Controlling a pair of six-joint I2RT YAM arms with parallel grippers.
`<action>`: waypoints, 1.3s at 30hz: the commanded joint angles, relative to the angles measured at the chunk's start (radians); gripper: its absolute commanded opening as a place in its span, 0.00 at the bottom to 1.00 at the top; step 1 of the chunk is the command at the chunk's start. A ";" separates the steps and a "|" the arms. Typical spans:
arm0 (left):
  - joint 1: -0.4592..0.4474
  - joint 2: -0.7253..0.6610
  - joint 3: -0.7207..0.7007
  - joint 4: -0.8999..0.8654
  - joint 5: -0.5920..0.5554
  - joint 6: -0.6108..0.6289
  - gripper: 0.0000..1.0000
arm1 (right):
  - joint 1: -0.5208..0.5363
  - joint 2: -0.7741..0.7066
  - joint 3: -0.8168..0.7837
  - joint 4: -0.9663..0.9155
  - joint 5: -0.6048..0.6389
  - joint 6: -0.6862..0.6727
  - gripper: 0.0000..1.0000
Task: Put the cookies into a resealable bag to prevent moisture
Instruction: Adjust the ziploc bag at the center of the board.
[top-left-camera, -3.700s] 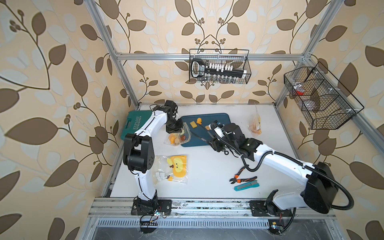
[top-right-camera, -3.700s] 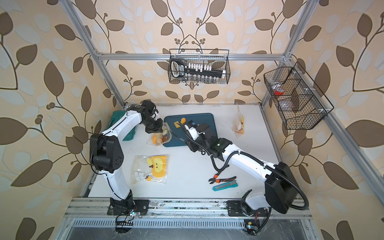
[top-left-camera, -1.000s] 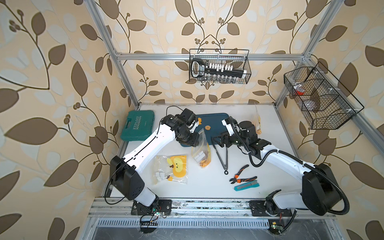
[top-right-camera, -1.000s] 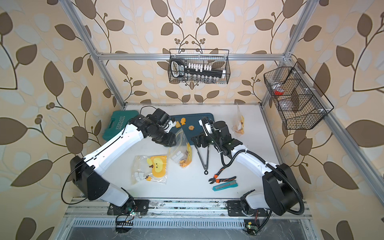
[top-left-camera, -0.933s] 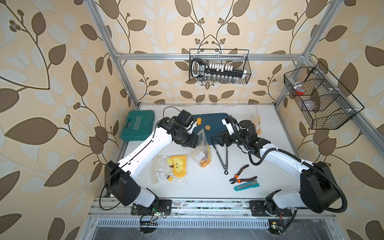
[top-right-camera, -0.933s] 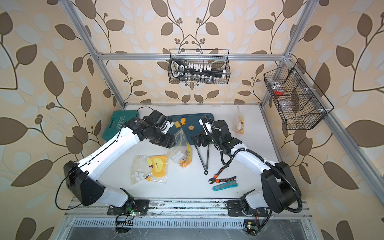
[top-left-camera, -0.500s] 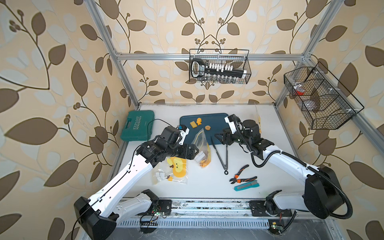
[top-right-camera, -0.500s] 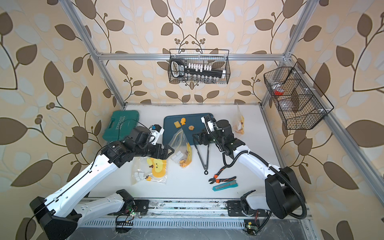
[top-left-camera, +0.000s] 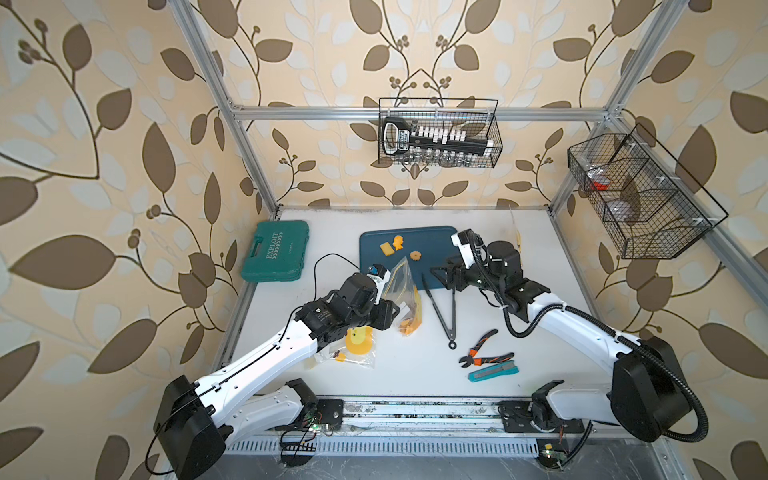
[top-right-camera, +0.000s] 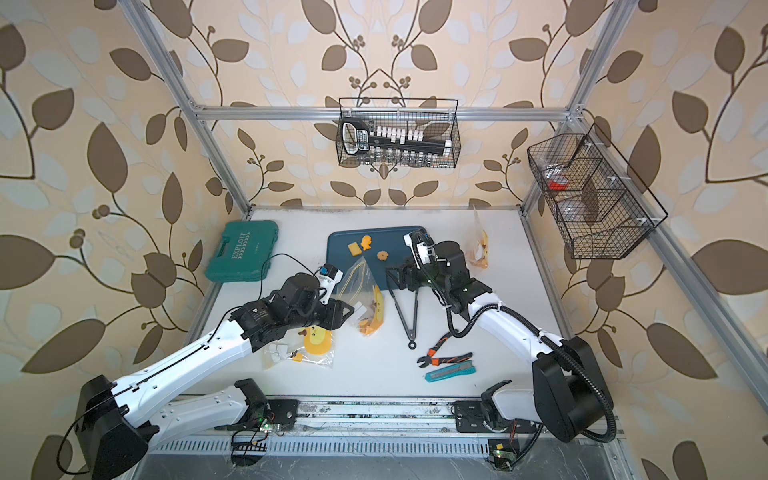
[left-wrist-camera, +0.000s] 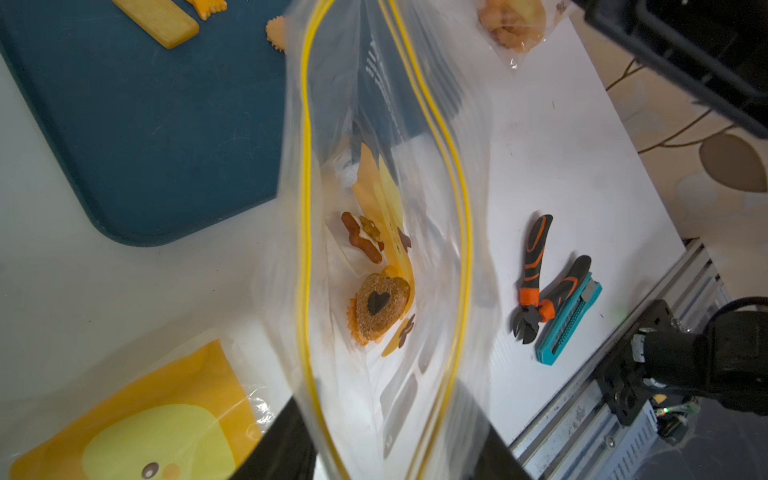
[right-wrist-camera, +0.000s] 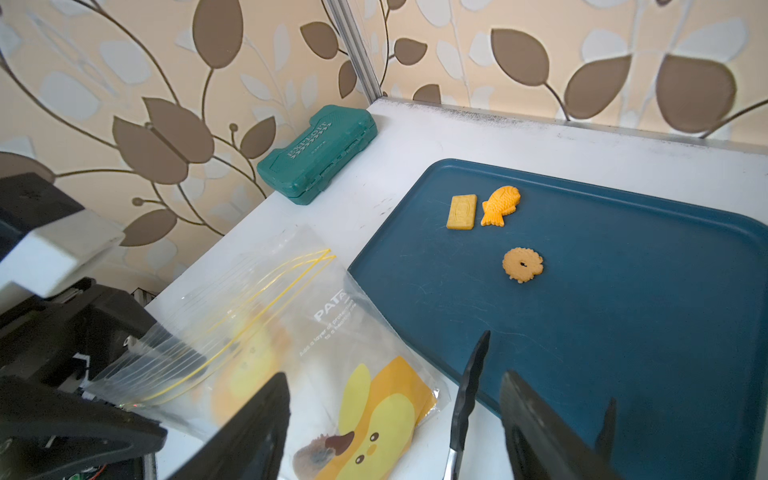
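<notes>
In both top views your left arm has swung round to the near side. The left pincer (top-left-camera: 395, 309) now meets the resealable bag (top-left-camera: 402, 284) from there. The bag has shifted right and nearer and sits just beside the blue tray (top-right-camera: 399, 241). Your right pincer (top-left-camera: 444, 276) still hovers over the open ends of the tongs (top-left-camera: 450, 332).

Left wrist view: the bag's yellow-lined mouth gapes and runs down between the fingers (left-wrist-camera: 286, 444). They stand partway in, and you can't tell yet whether they pinch it. A heart cookie (left-wrist-camera: 380, 305) and a few others lie at the bottom.

Right wrist view: jaws wide, gripping nothing, with one tong arm between them. Three cookies (right-wrist-camera: 500, 205) wait on the tray. It looks like a re-grip, so the open mouth is ready for those last three.
</notes>
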 joint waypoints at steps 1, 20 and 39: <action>-0.010 -0.032 -0.003 0.078 -0.047 0.037 0.39 | -0.004 -0.017 -0.019 0.009 -0.021 -0.004 0.78; -0.009 0.203 0.531 -0.473 -0.059 0.391 0.00 | -0.007 -0.229 -0.233 0.332 0.340 0.073 0.96; -0.004 0.169 0.350 -0.346 -0.006 0.955 0.00 | -0.013 -0.241 -0.130 -0.042 -0.165 -0.394 0.87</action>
